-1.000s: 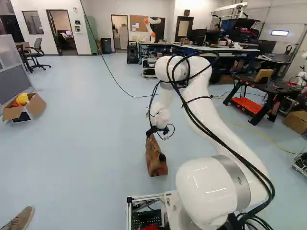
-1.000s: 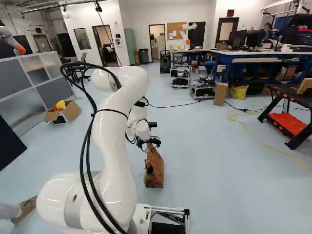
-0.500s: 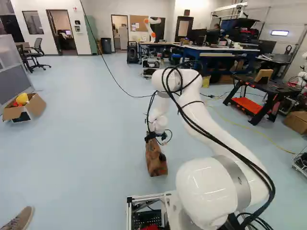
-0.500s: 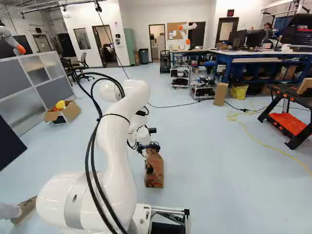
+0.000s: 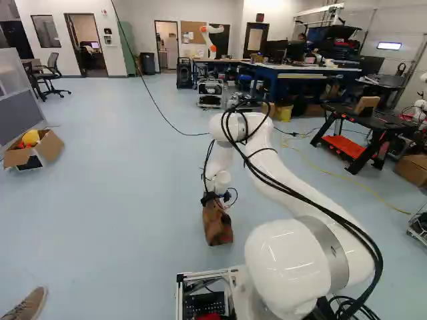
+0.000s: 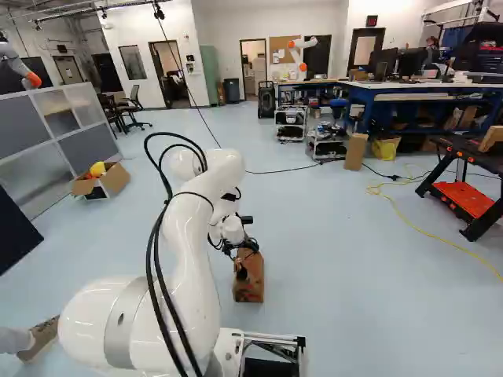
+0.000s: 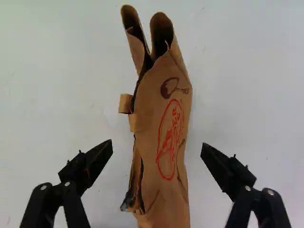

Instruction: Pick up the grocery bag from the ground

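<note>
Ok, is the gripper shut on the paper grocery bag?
No: the wrist view shows the gripper open, with floor between each finger and the paper grocery bag.

Brown paper grocery bag [image 7: 164, 123] btwn the hand's [image 6: 247, 250] blk fingers [image 7: 97, 164], which stand wide apart w/ pale floor [image 7: 247, 71] showing each side of bag. 2 rounded paper ends [image 7: 163, 27] stick out ahead. Red oval print [image 7: 170, 142] on bag's face, dk-brown mark [image 7: 169, 88] just beyond; paper creased, 1 long edge ragged.
</note>
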